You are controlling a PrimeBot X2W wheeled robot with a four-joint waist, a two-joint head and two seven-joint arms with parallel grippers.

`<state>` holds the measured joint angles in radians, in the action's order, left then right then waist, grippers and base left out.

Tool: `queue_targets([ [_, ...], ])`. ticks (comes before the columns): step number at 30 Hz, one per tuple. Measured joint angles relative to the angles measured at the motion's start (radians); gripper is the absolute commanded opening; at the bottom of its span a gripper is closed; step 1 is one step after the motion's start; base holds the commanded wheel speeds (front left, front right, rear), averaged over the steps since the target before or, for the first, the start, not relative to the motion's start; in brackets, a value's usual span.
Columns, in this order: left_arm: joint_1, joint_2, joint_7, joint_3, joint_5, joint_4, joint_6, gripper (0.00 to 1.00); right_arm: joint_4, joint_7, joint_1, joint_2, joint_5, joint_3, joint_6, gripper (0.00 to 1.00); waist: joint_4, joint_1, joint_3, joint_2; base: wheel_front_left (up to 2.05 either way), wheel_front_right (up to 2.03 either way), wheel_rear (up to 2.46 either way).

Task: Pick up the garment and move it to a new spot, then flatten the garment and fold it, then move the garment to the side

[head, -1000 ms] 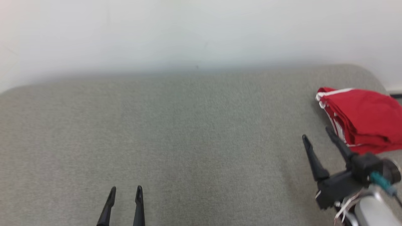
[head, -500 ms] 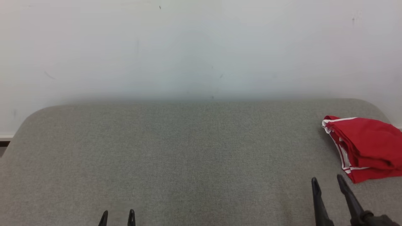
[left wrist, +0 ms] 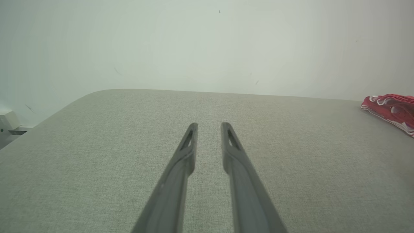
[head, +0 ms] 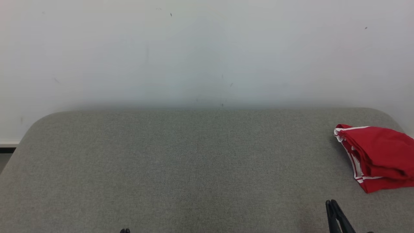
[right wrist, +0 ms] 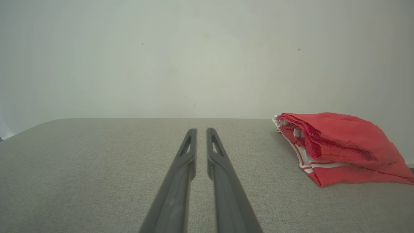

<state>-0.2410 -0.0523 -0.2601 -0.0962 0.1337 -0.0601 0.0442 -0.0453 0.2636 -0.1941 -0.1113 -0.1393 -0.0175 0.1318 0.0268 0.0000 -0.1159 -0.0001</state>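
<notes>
The garment (head: 378,158) is a red piece with white stripes, lying folded in a stack at the far right of the grey fabric surface (head: 194,161). It also lies at the right edge of the left wrist view (left wrist: 391,110) and at the right of the right wrist view (right wrist: 339,145). My right gripper (head: 331,203) is low at the bottom right, short of the garment and apart from it; its fingers (right wrist: 201,131) stand a narrow gap apart, empty. My left gripper (head: 125,230) peeks in at the bottom edge; it (left wrist: 209,124) is open and holds nothing.
A plain pale wall (head: 207,58) rises right behind the surface's far edge. The surface has rounded far corners, and its left edge drops off at the left (head: 13,152). A small pale box (left wrist: 8,121) sits beyond the left edge.
The whole head picture has shifted, so the camera moved. Both grippers have drawn back toward the bottom edge and their fingers have come closer together. The right gripper has left the garment's side.
</notes>
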Motion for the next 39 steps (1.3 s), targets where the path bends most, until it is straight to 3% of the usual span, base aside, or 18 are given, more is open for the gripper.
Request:
queue_targets([
  [3, -0.006, 0.0, 0.004, -0.001, 0.007, -0.022, 0.0, 0.0, -0.025, -0.005, -0.012, 0.003, -0.007, -0.002, 0.0, 0.0, 0.0, -0.0001, 0.001, 0.0, 0.0, 0.0, 0.0],
  [23, 0.059, -0.009, 0.074, 0.012, 0.414, -0.054, 0.019, 0.0, -0.048, -0.1, 0.033, 0.004, -0.413, 0.032, 0.0, 0.0, -0.005, 0.0001, 0.021, 0.0, 0.0, 0.0, 0.0],
  [39, 0.107, -0.011, 0.122, 0.03, 0.66, -0.07, 0.035, 0.0, -0.063, -0.168, 0.071, 0.01, -0.657, 0.063, 0.0, 0.0, -0.008, 0.0001, 0.037, 0.0, 0.0, 0.0, 0.0],
])
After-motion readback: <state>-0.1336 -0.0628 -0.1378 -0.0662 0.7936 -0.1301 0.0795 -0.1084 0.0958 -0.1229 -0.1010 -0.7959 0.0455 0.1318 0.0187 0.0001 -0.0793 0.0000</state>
